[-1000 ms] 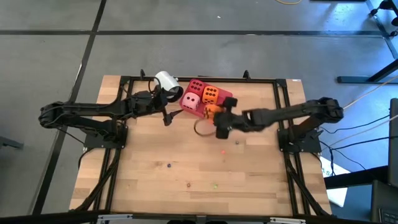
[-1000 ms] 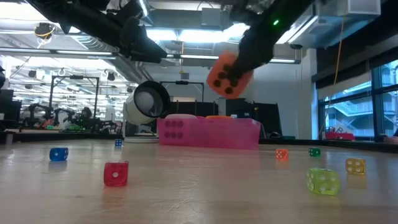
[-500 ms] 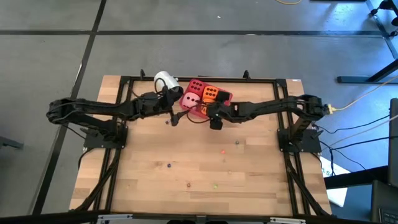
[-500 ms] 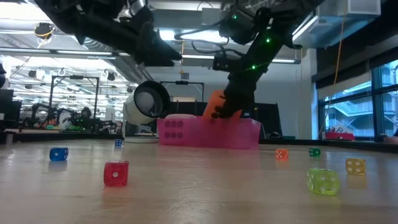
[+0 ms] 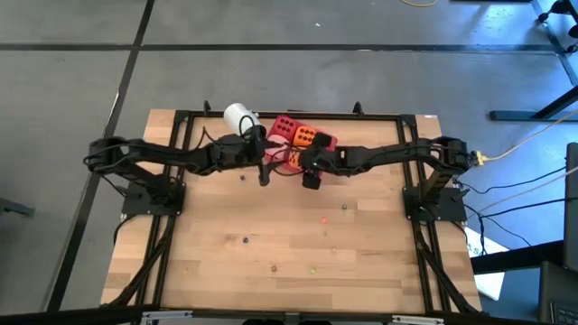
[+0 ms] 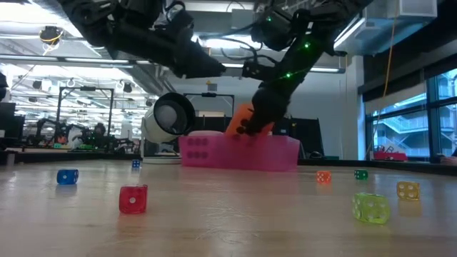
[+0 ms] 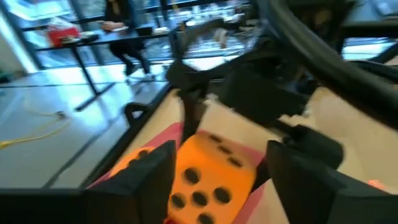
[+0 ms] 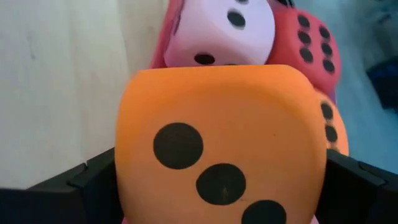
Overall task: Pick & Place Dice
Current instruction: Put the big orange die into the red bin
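Pink tray (image 6: 214, 151) holding pink die (image 8: 224, 31), red die (image 8: 308, 43), orange die (image 8: 224, 162)

The robot had two slim black jointed arms with dark cables, small green lights glowing near the right gripper (image 6: 251, 127).

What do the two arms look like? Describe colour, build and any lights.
Both are slim, black, jointed arms. The left gripper has two chunky matte-black fingers. The right gripper has similar black fingers, and small green lights glow on the right arm in the low view.
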You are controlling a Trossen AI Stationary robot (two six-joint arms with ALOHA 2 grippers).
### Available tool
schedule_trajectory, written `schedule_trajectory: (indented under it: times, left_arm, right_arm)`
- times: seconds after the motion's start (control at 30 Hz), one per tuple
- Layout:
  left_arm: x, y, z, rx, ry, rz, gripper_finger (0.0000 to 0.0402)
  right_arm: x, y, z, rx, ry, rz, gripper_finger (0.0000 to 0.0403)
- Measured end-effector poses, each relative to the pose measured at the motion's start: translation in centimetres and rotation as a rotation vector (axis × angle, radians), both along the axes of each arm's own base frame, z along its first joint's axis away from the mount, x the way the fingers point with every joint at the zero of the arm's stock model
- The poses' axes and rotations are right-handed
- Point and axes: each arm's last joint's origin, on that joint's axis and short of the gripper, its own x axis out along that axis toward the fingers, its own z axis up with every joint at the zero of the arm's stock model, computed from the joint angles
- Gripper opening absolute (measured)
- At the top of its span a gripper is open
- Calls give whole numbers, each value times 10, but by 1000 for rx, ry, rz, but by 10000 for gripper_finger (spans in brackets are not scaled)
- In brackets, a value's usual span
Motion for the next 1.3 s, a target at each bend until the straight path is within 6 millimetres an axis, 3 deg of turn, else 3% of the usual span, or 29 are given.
schedule_trajectory:
  times: [0.37, 0.7, 1.0, 1.3]
  left_arm:
    - [9, 3, -9, -11, 22, -25, 114]
    - [16, 4, -19, 21, 43, -54, 11]
    - [23, 6, -22, 30, 3, -80, 1]
    - [56, 18, -29, 16, 37, -89, 1]
  right_arm:
    - [4, -22, 6, 54, -108, 9, 388]
    - [4, -21, 5, 183, -150, 16, 388]
    - [2, -23, 3, 198, -131, -4, 388]
    - [0, -23, 2, 212, -119, -41, 388]
